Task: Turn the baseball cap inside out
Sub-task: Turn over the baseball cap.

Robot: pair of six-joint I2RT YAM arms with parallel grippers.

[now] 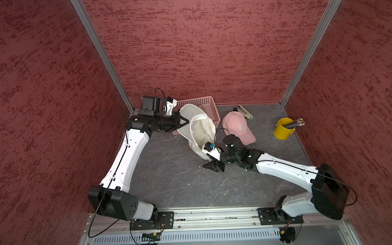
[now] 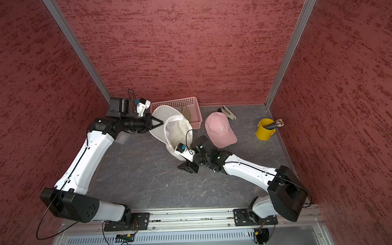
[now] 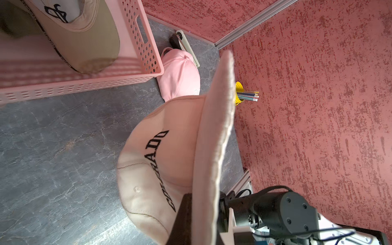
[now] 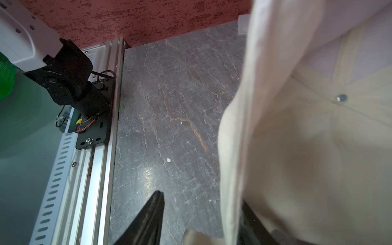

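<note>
The rail (image 1: 217, 217) is closest, then the right hand (image 1: 209, 166), jaws apart with the cap (image 1: 202, 132) edge loose between them. The left hand (image 1: 185, 122) pinches the brim (image 1: 189, 110) tight, holding the cap over the counter (image 1: 170, 174). The cap hides part of the basket (image 1: 196, 100); a pink cap (image 1: 237, 128) and cup (image 1: 281, 130) sit nearby

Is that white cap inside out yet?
Not yet. In the left wrist view the cap bulges outward with its lettering on the outside.
</note>
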